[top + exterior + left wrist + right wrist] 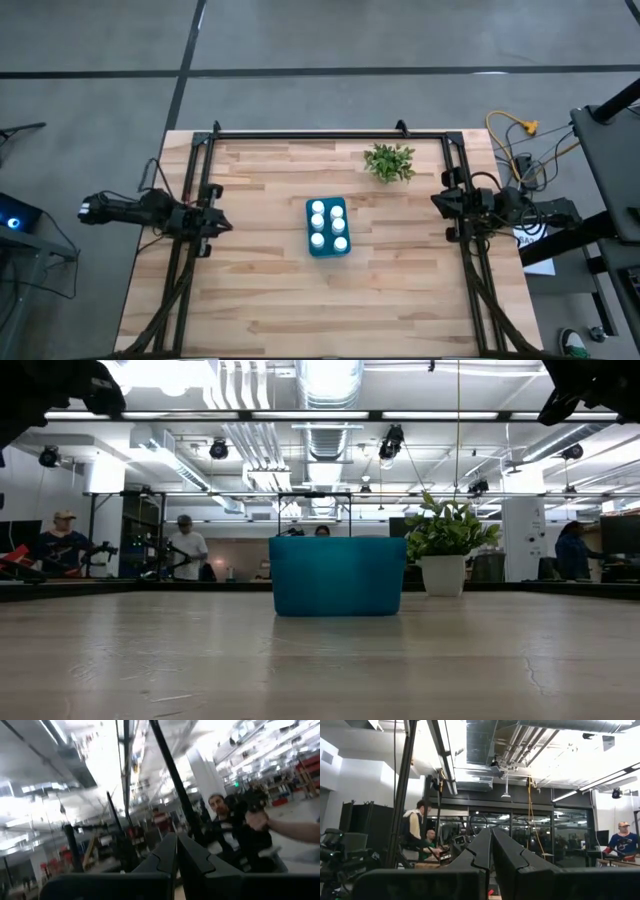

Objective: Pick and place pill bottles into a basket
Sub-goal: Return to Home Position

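The teal-blue basket (327, 227) stands at the table's middle, and also shows in the low view (337, 575). Several white pill bottles (329, 225) stand upright inside it, caps up; the basket's wall hides them in the low view. My left gripper (222, 222) is at the table's left edge, shut and empty, its fingers together in the left wrist view (177, 857). My right gripper (438, 203) is at the table's right edge, shut and empty, fingers together in the right wrist view (491, 852). Both are far from the basket.
A small green plant in a white pot (389, 162) stands at the far right of the table, right of the basket in the low view (445, 550). A black frame (300, 133) runs along the table's far and side edges. People stand in the room beyond.
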You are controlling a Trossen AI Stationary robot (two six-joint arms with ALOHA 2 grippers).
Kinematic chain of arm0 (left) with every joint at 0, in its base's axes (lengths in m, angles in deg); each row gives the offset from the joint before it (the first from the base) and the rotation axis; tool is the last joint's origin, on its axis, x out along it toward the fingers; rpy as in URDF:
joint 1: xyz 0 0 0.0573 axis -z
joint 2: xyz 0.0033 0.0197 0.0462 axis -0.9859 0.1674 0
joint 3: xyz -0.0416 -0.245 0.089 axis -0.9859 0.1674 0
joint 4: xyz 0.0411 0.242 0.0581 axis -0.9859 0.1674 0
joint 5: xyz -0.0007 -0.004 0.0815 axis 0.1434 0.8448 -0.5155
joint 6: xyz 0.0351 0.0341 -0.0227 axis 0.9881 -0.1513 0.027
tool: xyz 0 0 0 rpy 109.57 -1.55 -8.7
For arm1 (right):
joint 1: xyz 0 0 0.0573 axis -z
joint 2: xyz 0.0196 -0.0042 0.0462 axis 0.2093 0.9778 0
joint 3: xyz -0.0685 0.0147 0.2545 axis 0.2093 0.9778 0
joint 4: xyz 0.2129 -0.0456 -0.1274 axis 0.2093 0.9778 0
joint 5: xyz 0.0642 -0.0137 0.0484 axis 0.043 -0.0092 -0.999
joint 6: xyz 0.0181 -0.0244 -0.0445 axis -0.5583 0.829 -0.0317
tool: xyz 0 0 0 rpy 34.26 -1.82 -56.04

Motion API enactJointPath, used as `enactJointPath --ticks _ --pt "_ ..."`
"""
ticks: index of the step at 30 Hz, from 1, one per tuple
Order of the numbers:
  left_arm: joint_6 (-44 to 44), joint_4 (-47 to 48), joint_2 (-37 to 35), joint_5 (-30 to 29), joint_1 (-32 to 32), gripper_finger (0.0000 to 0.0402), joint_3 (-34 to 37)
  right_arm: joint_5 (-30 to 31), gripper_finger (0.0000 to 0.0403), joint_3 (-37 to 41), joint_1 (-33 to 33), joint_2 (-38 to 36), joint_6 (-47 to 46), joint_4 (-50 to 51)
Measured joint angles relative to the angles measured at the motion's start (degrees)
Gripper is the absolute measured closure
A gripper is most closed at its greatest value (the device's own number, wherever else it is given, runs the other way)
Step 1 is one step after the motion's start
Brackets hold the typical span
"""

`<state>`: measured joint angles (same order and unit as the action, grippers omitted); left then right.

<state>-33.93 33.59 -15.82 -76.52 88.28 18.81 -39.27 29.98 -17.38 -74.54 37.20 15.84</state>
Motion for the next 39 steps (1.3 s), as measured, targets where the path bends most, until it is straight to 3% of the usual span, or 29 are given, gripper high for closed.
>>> enactJointPath --ticks 18,30,39 --pt "0.2 22.4 -2.3 -3.7 -1.2 0.0401 0.1 4.4 0.0394 0.0 0.0 0.4 -2.1 18.7" --pt "0.3 24.6 -1.6 -11.2 -1.2 0.0401 0.1 3.9 0.0394 0.0 0.0 0.4 -1.2 27.8" --pt "0.4 24.6 -0.9 -11.8 -1.2 0.0401 0.2 4.0 0.0394 0.0 0.0 0.6 0.6 29.0"
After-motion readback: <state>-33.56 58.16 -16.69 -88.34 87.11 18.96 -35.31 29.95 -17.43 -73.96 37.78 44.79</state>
